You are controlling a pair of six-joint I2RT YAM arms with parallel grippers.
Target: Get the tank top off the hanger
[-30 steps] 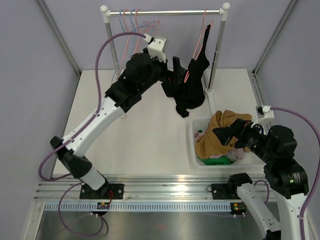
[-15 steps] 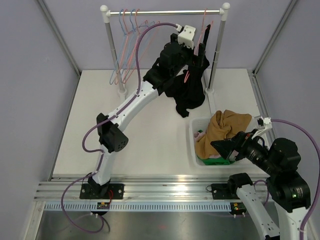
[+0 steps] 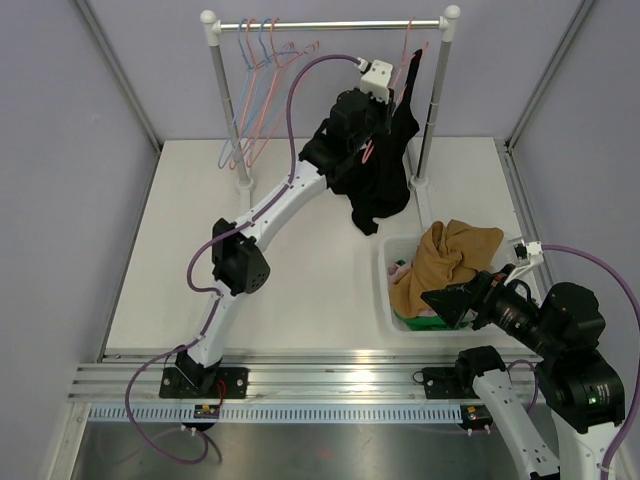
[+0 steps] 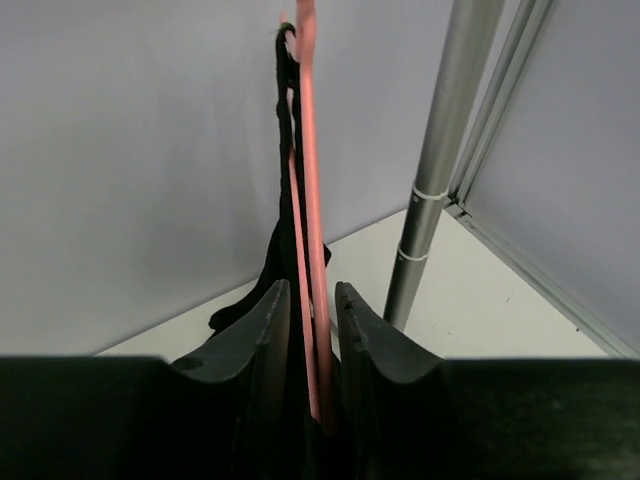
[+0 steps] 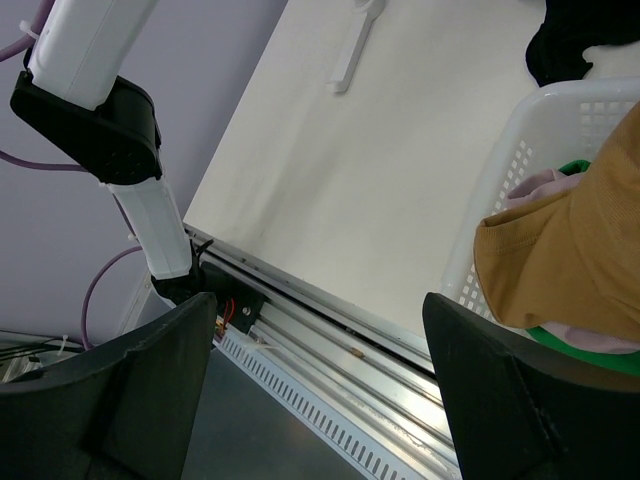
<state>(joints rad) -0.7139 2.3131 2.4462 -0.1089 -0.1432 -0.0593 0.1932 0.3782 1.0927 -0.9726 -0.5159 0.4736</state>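
A black tank top [image 3: 382,188] hangs on a pink hanger [image 3: 407,68] at the right end of the rail. My left gripper [image 3: 378,138] reaches into it from the left. In the left wrist view its jaws [image 4: 312,290] stand narrow, part open around the hanger's two pink wires [image 4: 308,200], with the top's black strap [image 4: 284,130] running alongside. The garment's lower part is hidden behind the fingers there. My right gripper [image 3: 447,300] hovers open by the basket's near side; its view [image 5: 318,297] shows nothing between the fingers.
A white basket [image 3: 386,292] at the right holds an ochre garment [image 3: 452,252] and other clothes. The rack's right pole [image 3: 432,100] stands just beside the hanger, also close in the left wrist view [image 4: 440,160]. Several empty hangers [image 3: 262,62] hang at the rail's left.
My left arm swung right along the rail to the pink hanger, and its jaws closed in from wide open. The right gripper drew back slightly toward the near edge.
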